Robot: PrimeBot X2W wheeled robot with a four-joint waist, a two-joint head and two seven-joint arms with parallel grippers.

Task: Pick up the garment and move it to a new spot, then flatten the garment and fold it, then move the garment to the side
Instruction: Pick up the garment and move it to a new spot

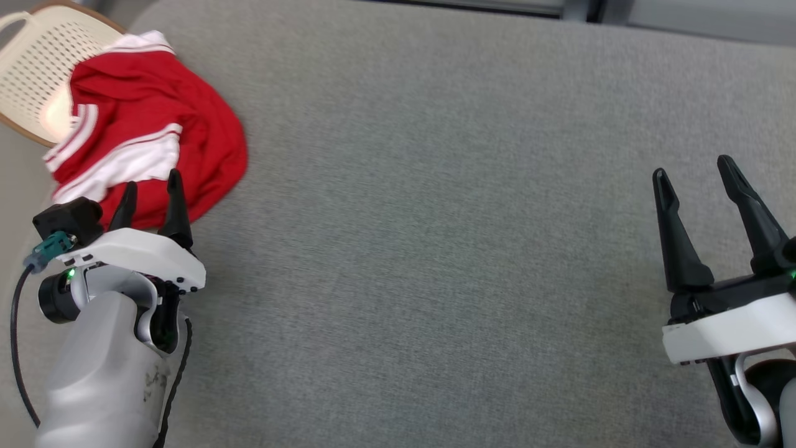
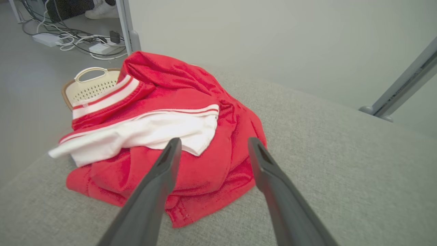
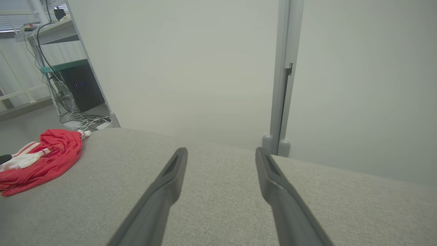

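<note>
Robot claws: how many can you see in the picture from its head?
2. The left gripper is at the lower left, open, pointing at the red garment. The right gripper is at the lower right, open, over the grey surface.

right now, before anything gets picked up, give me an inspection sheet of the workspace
surface: grey fabric-covered surface, flat and even
job's things: crumpled red garment with white striped trim, at far left corner
clutter: cream perforated plastic basket behind the garment
grippers: left gripper open, over garment's near edge; right gripper open, over bare fabric
cables: black cable by left forearm; tangled cables on floor
surroundings: pale partition wall, grey metal post
</note>
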